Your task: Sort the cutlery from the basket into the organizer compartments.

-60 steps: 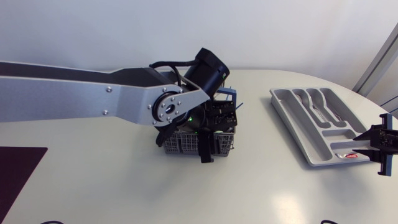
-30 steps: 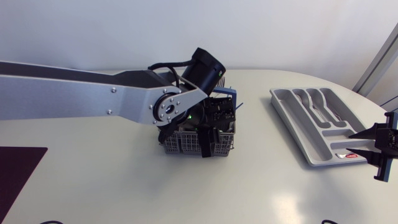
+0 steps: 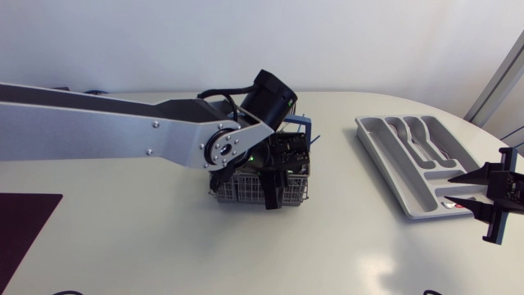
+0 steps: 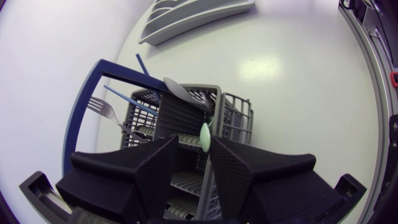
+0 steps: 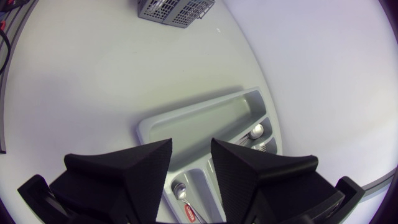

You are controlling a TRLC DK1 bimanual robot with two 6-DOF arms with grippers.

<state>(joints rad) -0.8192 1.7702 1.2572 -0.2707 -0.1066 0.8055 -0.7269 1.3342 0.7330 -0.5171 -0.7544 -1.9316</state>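
Basket (image 3: 246, 190): stands mid-table on the pale table (image 3: 147, 246), a grey lattice with a blue handle (image 4: 78, 118), well apart from the organizer (image 3: 409, 176) to the right. Holds a fork (image 4: 102, 109), a blue stick (image 4: 127, 99) and a grey spoon-like piece (image 4: 176, 90), all ahead of the left gripper, with the fork and stick leaning toward the handle.

Left arm (image 3: 98, 123): spans in from the left edge and bends down at the basket. Left gripper (image 4: 194, 143): points down into the basket, fingers apart, so open, with a pale green handle (image 4: 204, 137) upright between them. Sits closer to one finger; cannot tell whether it touches either.

Organizer: lies slantwise on the right side of the table, grey, with several long slots and a cross compartment at its near end. Shows a spoon (image 5: 256, 130) in a slot ahead of the right gripper and a second spoon (image 5: 179, 190) in a slot under its fingers.

Right gripper (image 3: 467, 190): comes in at the right edge and points left over the organizer's near right end. Fingers spread wide – nothing held.

Dark mat (image 3: 20, 229): lies at the near left corner, far from everything else.
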